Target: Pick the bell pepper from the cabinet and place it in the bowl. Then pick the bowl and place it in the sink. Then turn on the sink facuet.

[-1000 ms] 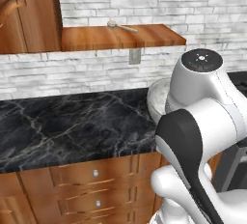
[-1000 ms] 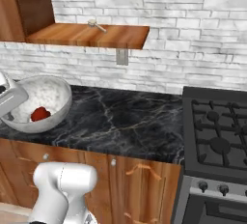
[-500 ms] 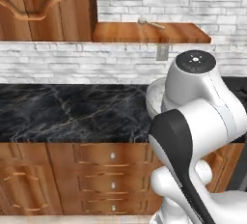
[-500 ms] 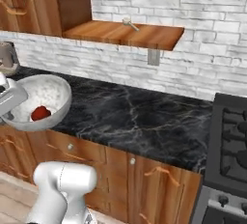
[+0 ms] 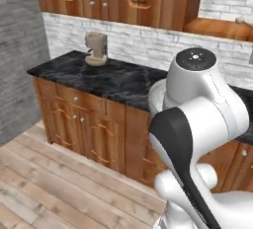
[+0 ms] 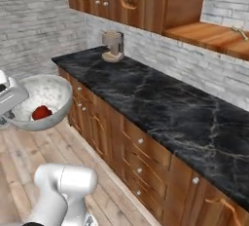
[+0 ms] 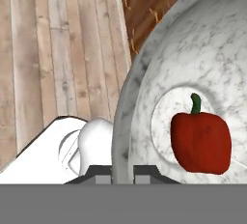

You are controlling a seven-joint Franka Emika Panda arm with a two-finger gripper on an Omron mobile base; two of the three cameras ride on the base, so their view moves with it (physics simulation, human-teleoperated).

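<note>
Stone, wood and brick, with one shiny red pepper

The bowl (image 7: 193,49) looks like smooth white stone with grey specks, and the bell pepper (image 7: 201,141) inside it is glossy dark red with a green stem. Behind the bowl, the counter (image 6: 160,103) is shiny black marble with pale veins. Under the counter, the drawers (image 6: 141,157) are warm brown wood with small metal knobs. The wall (image 6: 39,20) is rough grey brick, and the floor (image 7: 58,49) is pale matt wood planks.

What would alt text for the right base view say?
The robot's hand holds a speckled white bowl by its rim above the wooden floor, a red bell pepper inside, beside a black marble counter.
</note>
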